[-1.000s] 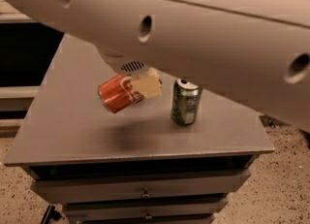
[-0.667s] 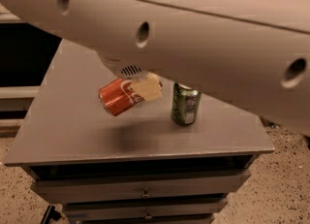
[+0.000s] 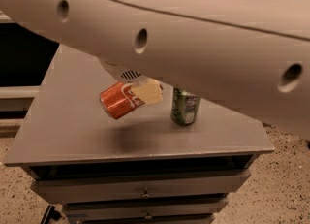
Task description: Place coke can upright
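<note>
Office-like room (maybe lab), grey drawer cabinet (image 3: pixel 68 126), speckled floor (image 3: pixel 286 189), jaws holding coke can (image 3: pixel 115 103) above cabinet

Cream gripper (image 3: pixel 135 96) over grey table (image 3: pixel 63 121) — coke can (image 3: pixel 115 103) red-orange; other can (image 3: pixel 184 107) seemingly green.

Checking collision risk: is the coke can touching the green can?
Apart. Camera view shows tabletop between green can and coke can, held aloft in the end effector.
</note>
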`<state>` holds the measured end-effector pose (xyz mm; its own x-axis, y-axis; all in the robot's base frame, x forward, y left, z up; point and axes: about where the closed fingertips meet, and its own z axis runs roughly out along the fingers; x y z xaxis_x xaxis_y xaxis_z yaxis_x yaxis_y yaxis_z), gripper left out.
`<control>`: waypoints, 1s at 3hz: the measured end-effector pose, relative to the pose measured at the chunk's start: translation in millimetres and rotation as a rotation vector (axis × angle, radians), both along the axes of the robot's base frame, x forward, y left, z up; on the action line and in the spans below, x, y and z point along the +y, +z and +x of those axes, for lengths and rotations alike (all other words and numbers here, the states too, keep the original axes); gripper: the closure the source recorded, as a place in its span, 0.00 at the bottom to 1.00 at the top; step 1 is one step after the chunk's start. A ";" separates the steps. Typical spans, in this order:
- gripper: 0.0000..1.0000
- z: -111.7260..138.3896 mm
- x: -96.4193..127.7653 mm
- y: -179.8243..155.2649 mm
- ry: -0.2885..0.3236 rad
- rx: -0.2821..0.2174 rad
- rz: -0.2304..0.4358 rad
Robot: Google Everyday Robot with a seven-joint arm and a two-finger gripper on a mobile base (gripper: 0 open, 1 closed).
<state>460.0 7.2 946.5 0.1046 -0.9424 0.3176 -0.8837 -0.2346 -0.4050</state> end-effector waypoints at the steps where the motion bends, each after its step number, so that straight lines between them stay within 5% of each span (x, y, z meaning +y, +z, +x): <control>1: 0.55 -0.5 -0.2 -1.0 -0.001 0.002 -0.001; 3: 0.53 -1.3 -1.5 -4.8 -0.006 0.012 -0.002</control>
